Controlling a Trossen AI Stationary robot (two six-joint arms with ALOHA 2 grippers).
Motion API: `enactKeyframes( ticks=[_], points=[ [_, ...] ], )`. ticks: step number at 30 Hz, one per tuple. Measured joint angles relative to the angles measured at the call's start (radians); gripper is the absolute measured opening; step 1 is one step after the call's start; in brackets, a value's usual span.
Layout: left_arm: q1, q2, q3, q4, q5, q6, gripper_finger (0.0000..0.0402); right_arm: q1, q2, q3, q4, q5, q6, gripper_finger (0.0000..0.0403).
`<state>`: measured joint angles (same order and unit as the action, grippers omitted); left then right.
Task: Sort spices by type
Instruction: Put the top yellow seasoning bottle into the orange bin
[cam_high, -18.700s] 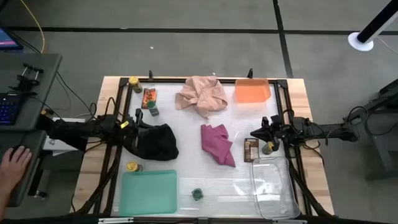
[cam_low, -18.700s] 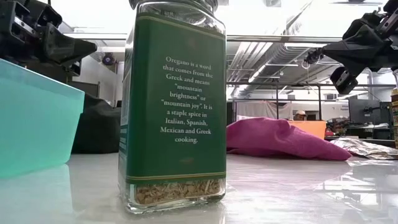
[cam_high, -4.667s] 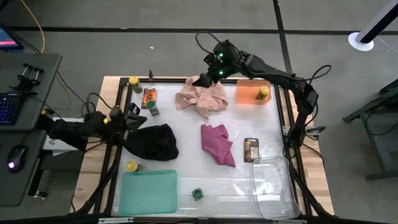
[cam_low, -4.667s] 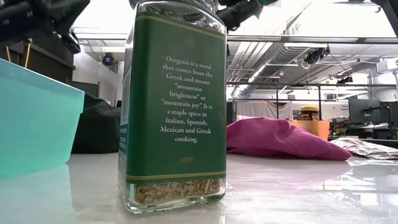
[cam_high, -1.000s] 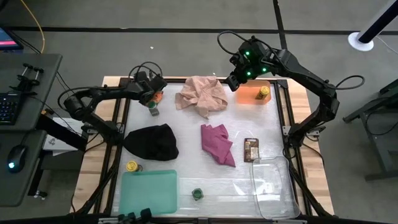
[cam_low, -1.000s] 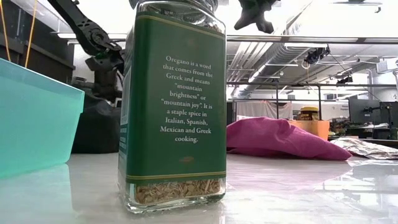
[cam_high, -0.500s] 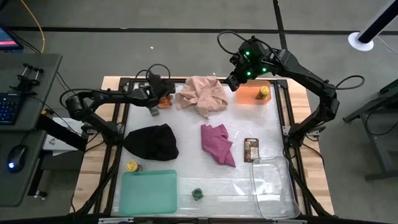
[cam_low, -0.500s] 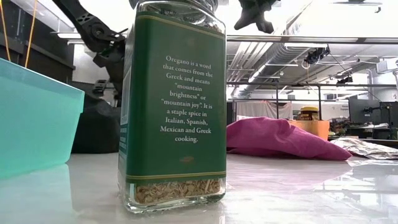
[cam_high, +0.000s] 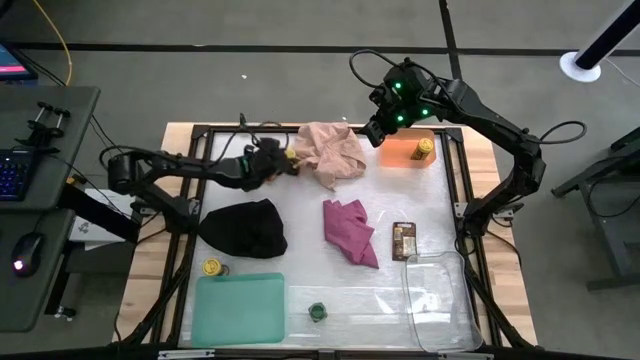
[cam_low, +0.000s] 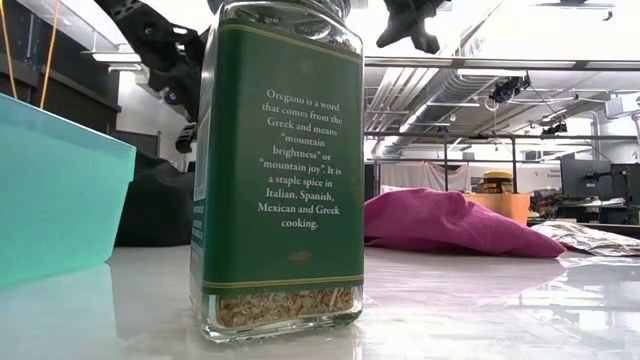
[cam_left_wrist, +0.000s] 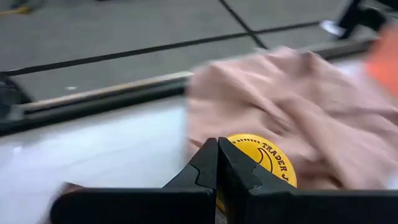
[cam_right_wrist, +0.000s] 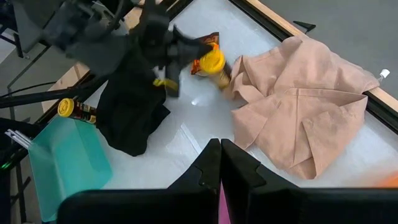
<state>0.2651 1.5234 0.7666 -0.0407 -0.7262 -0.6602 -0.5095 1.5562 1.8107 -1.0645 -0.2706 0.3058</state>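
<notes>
My left gripper (cam_high: 282, 161) reaches low across the far side of the table to the left edge of the pink cloth (cam_high: 325, 153). Its fingers are shut. A yellow-lidded jar (cam_left_wrist: 264, 158) is just past their tips, also seen in the right wrist view (cam_right_wrist: 212, 63). An orange packet (cam_right_wrist: 205, 41) lies close beside that gripper. My right gripper (cam_high: 379, 130) hangs shut and empty, high over the far edge. A second yellow-lidded jar (cam_high: 424, 148) stands in the orange tray (cam_high: 400, 150), and a third (cam_high: 212, 267) stands by the teal tray. A green-lidded jar (cam_high: 317, 312) stands near the front, and a brown packet (cam_high: 403, 240) lies flat. My left gripper comes level from the table's left, and its shut fingertips (cam_left_wrist: 231, 163) stand against the yellow lid's rim (cam_left_wrist: 249, 146). The fingers cover the place where they meet. The jar looks upright. I cannot tell whether it rests on the table or is lifted.
A black cloth (cam_high: 245, 226) and a magenta cloth (cam_high: 350, 230) lie mid-table. A teal tray (cam_high: 240, 308) sits at the near left and a clear tray (cam_high: 437, 298) at the near right. A dark frame rail (cam_high: 330, 127) borders the table. The green jar (cam_low: 280, 170) fills the low view.
My left gripper has moved toward the table's right along the far side, from near the far left corner up to the pink cloth's left edge. The yellow-lidded jar now shows at its fingertips beside the cloth.
</notes>
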Motion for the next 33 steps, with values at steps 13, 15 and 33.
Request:
enactKeyframes(
  ticks=[13,15,33],
  points=[
    [-0.292,0.003,0.005,0.151,0.102,-0.027,0.0000,0.000,0.000,0.000,0.001,-0.002,-0.002,0.0000],
    [-0.314,0.003,0.006,0.190,0.102,-0.027,0.0000,0.000,0.000,0.000,0.001,-0.014,-0.019,0.0000],
    [-0.324,-0.467,0.009,0.146,0.121,0.590,0.0000,0.132,0.016,0.000,0.316,-0.151,-0.064,0.0012]
  ],
)
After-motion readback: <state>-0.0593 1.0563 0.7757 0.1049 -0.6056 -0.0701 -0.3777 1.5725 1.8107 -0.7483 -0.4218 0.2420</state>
